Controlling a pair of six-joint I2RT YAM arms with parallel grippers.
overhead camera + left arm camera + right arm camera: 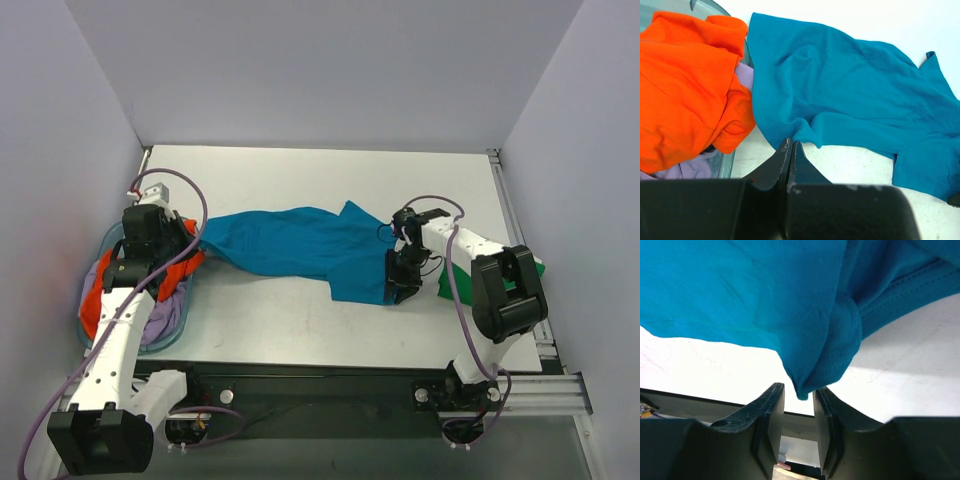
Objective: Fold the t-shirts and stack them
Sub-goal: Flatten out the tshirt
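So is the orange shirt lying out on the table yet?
No, the orange shirt is still bunched in the basket over a lilac garment; the teal shirt is on the table.

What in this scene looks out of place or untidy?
The teal shirt lies crumpled and stretched across the table, not flat. A corner of it hangs between the right end effector fingers, which stand slightly apart. The orange shirt spills over the bin rim. The left end effector is shut on the teal shirt's edge.

Overhead view down; both wrist views close on teal shirt (300, 245).
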